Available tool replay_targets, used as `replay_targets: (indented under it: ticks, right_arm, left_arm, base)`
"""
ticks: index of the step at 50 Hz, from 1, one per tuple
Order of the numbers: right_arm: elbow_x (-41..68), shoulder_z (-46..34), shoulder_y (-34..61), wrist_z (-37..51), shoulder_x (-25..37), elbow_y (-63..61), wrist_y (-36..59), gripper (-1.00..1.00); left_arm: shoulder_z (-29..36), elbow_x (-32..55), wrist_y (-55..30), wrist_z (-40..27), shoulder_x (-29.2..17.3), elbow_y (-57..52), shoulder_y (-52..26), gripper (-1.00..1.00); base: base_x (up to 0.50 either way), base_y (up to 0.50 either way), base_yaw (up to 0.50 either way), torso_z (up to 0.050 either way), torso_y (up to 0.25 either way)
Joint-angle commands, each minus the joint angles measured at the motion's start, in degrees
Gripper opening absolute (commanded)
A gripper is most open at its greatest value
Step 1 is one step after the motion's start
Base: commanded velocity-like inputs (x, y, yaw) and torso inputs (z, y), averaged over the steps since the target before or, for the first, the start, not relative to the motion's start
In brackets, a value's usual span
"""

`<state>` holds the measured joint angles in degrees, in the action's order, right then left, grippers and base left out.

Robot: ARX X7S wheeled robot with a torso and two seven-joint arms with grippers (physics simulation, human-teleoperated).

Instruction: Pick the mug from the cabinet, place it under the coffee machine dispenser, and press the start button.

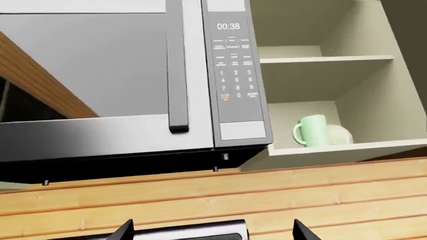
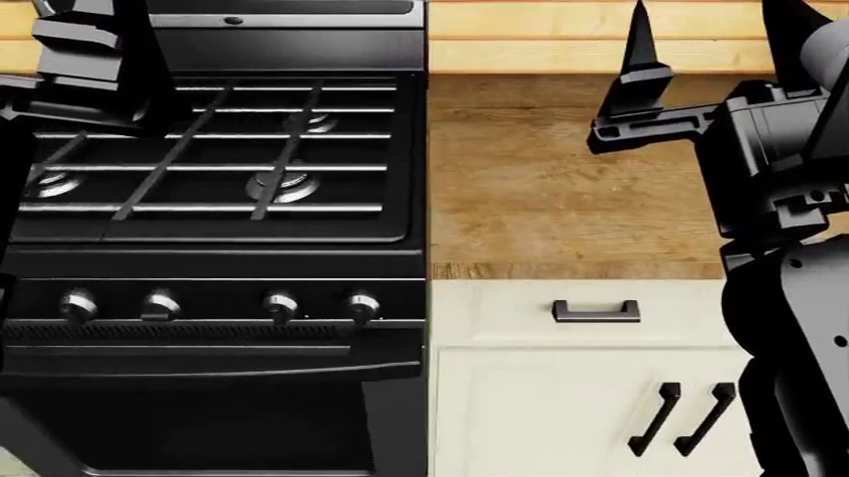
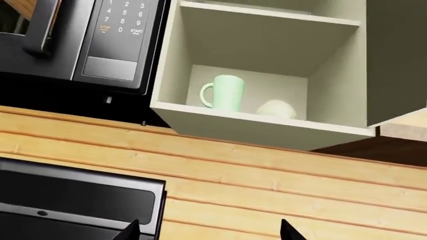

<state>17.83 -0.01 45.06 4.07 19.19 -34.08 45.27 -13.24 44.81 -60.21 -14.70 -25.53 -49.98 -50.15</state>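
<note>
Up on the lowest shelf of the open cabinet point(image 3: 267, 127), at about twelve o'clock from the right gripper point(image 3: 208, 231), whose jaws are spread wide and empty, the mug point(image 3: 223, 93) stands untouched, so picking, placing and pressing all remain.

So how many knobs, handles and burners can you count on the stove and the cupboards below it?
Knobs on the stove: 4, the first at
Burners showing under the grate: 3, one at
Handles on the white cupboards: 3, the drawer handle plus two door handles, one at
Total: 10
</note>
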Motion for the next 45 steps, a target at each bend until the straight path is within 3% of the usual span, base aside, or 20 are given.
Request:
replay_targets:
  ticks: [1,25,29,45]
  right_arm:
    - [0.58,0.3,0.36,0.29,0.24,-0.65,0.74,1.0]
    - [0.18,-0.89,2.55,1.17,-0.16,1.15,0.05,1.0]
    - [0.56,-1.02,3.75,1.53,-0.31,1.11,1.46,1.0]
    - [-1.57,-6.14,24.15,0.71,-0.16,12.51,4.78,1.0]
  left_arm:
    - [0.01,0.45,0.21,-0.28,-0.29,0.01,-0.02,1.0]
    - [0.32,1.09,0.85,-0.71,-0.79,1.01,-0.86,1.0]
    - [0.33,0.91,1.58,-0.28,-1.09,0.84,-0.51,1.0]
    - [2.23,-0.82,3.27,0.52,-1.77,4.22,-2.86,1.0]
  base:
    - [0.0,0.5,0.0,0.05,0.0]
    - [0.0,0.5,0.0,0.05,0.0]
    - [0.0,0.0,0.0,0.013,0.0]
    - [0.0,0.0,0.0,0.0,0.0]
